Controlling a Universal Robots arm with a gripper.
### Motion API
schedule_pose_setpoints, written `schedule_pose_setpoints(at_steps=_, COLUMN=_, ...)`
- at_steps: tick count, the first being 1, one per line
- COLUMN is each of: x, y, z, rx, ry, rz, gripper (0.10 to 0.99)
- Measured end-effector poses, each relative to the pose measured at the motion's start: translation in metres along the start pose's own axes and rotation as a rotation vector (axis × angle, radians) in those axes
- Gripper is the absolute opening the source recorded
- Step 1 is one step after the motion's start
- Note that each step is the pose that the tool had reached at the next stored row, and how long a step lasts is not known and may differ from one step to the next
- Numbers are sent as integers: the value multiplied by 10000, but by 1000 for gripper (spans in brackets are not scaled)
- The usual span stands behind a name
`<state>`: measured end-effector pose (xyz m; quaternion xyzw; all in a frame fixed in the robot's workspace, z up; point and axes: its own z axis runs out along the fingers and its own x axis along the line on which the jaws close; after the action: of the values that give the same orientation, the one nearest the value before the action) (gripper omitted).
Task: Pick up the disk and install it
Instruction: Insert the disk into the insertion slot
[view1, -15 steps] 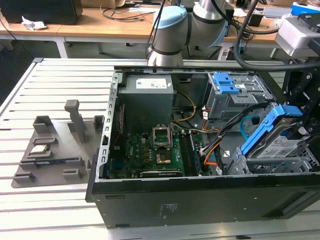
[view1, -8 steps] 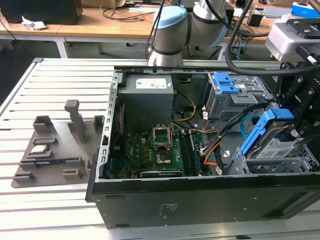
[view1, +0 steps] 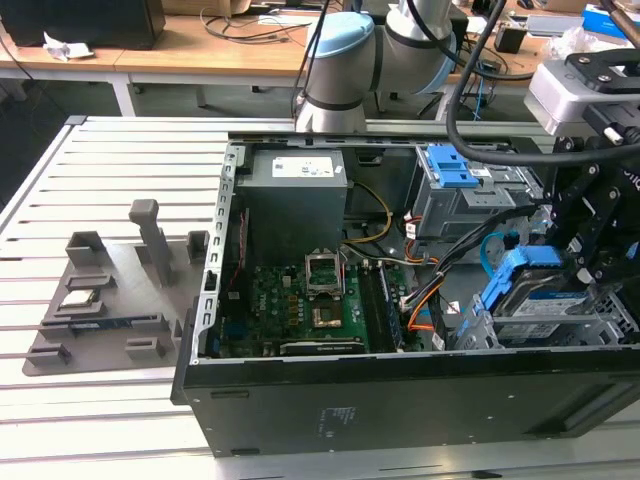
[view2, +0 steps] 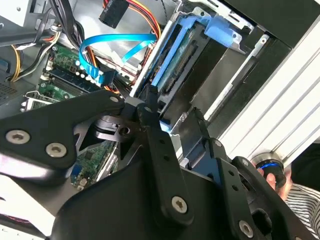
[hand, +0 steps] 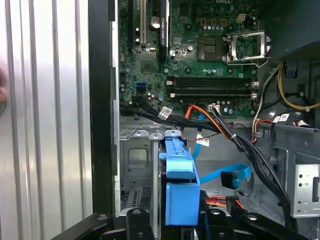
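Note:
The disk, a silver drive in a bright blue carrier frame, sits tilted in the metal drive cage at the front corner of the open computer case, on the exterior view's right. My gripper hangs over it with its black fingers down at the carrier. In the first wrist view the blue carrier stands on edge between the two fingers, my gripper shut on it. In the second wrist view the disk runs from my gripper into the cage.
The open case holds a motherboard, a grey power supply, loose orange and black cables and a blue data cable beside the cage. A grey fixture lies on the slatted table. A person's hand rests outside the case.

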<state>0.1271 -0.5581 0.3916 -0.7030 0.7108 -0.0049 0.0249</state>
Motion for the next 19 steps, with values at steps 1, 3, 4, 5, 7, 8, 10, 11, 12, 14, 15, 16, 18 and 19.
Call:
schedule_pose_setpoints(at_steps=1, x=0, y=0, z=2, rx=0, ry=-1, rz=0, gripper=439)
schedule_pose_setpoints(at_steps=3, x=0, y=0, z=9, rx=0, ry=-1, rz=0, gripper=439)
schedule_pose_setpoints(at_steps=4, x=-1, y=0, z=13, rx=-2, ry=-1, rz=-1, gripper=424)
schedule_pose_setpoints(at_steps=5, x=1, y=0, z=16, rx=0, ry=-1, rz=0, gripper=380)
schedule_pose_setpoints(at_steps=7, x=0, y=0, z=20, rx=0, ry=0, rz=-1, gripper=373)
schedule_pose_setpoints(at_steps=8, x=0, y=0, z=23, rx=0, ry=9, rz=-1, gripper=373)
schedule_pose_setpoints(at_steps=10, x=-31, y=-1, z=-14, rx=0, ry=21, rz=-2, gripper=373)
schedule_pose_setpoints(at_steps=11, x=-52, y=-1, z=-24, rx=0, ry=22, rz=-2, gripper=373)
schedule_pose_setpoints(at_steps=12, x=-72, y=-1, z=-30, rx=0, ry=19, rz=-1, gripper=373)
schedule_pose_setpoints(at_steps=14, x=-113, y=-2, z=-72, rx=0, ry=19, rz=-2, gripper=373)
schedule_pose_setpoints(at_steps=15, x=-125, y=-2, z=-76, rx=0, ry=19, rz=-2, gripper=373)
schedule_pose_setpoints(at_steps=16, x=-138, y=-2, z=-76, rx=0, ry=17, rz=-6, gripper=373)
schedule_pose_setpoints(at_steps=18, x=-175, y=-2, z=-76, rx=-1, ry=6, rz=-15, gripper=361)
schedule_pose_setpoints(at_steps=19, x=-209, y=-1, z=-74, rx=-3, ry=-4, rz=-23, gripper=294)
